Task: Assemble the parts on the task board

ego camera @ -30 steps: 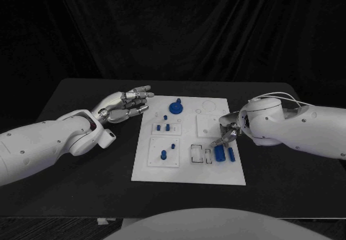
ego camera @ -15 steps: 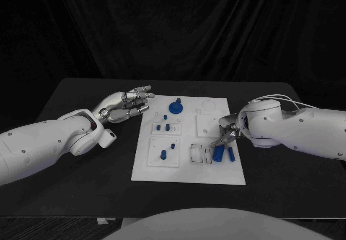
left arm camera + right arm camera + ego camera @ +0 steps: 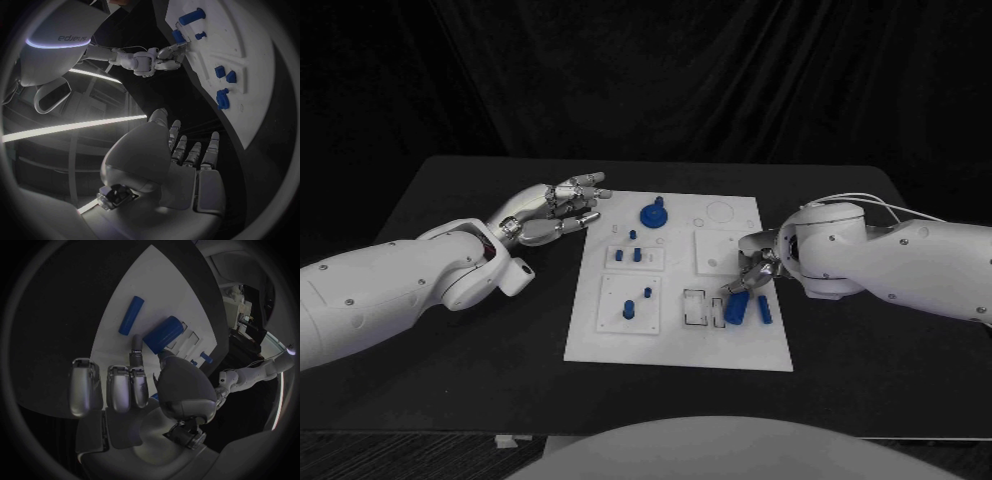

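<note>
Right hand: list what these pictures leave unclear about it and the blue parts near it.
- Head view: the right hand covers the end of the wider blue bar; contact cannot be told.
- Right wrist view: a fingertip ends near the bar; touching or apart is unclear.
- Left wrist view: that hand is too small.

We see the white task board (image 3: 678, 340) lying flat at the table's centre. Small blue parts rest on it: a round piece (image 3: 653, 212) at the far end, short pegs (image 3: 635, 254) mid-board, and two cylinders (image 3: 738, 308) lying near its right edge.
</note>
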{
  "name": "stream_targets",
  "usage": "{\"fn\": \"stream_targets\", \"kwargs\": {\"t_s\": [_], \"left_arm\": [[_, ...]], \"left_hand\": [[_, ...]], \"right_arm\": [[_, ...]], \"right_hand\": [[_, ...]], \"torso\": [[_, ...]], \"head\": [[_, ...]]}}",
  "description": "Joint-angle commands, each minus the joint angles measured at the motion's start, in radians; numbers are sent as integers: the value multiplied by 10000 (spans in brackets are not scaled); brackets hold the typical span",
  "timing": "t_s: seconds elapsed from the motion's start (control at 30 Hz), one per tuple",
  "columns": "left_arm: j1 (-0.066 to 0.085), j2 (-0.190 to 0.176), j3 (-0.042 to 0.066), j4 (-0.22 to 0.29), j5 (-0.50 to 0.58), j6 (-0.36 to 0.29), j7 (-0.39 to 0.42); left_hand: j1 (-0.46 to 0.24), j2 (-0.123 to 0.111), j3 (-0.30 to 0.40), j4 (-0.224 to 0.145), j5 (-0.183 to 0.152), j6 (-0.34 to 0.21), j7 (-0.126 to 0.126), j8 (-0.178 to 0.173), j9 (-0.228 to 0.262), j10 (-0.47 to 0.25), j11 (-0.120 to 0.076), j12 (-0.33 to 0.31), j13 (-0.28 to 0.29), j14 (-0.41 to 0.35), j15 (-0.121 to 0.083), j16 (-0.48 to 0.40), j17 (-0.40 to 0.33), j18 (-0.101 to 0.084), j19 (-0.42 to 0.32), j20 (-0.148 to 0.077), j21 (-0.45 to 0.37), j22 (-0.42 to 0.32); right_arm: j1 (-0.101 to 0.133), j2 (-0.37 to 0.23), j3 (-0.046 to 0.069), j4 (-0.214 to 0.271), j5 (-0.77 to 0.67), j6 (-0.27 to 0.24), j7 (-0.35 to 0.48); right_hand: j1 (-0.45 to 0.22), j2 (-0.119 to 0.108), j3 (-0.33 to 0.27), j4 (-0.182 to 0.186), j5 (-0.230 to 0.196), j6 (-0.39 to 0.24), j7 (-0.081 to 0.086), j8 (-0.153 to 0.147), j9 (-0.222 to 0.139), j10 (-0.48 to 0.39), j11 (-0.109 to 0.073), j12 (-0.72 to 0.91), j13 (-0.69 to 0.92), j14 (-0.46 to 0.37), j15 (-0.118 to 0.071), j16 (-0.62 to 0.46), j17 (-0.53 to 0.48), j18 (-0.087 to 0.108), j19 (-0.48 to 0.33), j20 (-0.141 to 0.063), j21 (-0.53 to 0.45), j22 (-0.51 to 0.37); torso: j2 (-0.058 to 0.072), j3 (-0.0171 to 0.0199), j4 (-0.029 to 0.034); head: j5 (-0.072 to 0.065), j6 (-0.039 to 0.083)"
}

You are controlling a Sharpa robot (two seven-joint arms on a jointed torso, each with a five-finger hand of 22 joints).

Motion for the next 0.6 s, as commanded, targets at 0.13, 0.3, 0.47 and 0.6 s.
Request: {"fn": "stream_targets", "kwargs": {"t_s": [0.13,0.3,0.47,0.6], "left_arm": [[-24,17,11,5,88,72,100],[-32,15,11,0,88,72,94],[-43,17,11,-6,88,79,90],[-52,19,11,-10,88,82,90]], "left_hand": [[37,79,58,-11,66,40,-2,52,8,-5,47,19,9,62,-6,-16,-12,-58,15,25,31,-16],[37,79,58,-11,66,40,-2,52,8,-5,47,19,9,62,-6,-16,-12,-58,15,25,31,-16],[37,79,58,-11,66,40,-2,52,8,-5,47,19,9,62,-6,-16,-12,-58,15,25,31,-16],[37,79,58,-11,66,40,-2,52,8,-5,47,19,9,62,-6,-16,-12,-58,15,25,31,-16]], "right_arm": [[-30,-39,4,31,231,-515,-9],[-30,-77,4,55,245,-801,118],[-29,-100,4,79,248,-1025,219],[-28,-119,4,97,249,-1163,267]], "right_hand": [[353,-50,114,-15,153,-489,-12,543,962,1059,-109,26,2631,821,-67,-105,1618,205,263,-70,-210,2013],[572,-119,162,-72,173,-927,6,941,1626,1059,-100,26,2631,810,-55,-141,1556,237,215,-72,-376,1970],[615,-150,134,-7,-22,-1504,71,1299,2186,1059,-43,26,2631,804,-17,-161,1522,248,203,-35,-464,1956],[595,-138,103,39,-145,-1787,95,1540,2492,1059,-21,26,2631,802,2,-169,1506,252,205,-15,-493,1957]], "torso": [[-7,2,4],[-7,0,2],[-6,0,-3],[-5,1,-3]], "head": [[19,1],[28,1],[37,1],[40,1]]}}
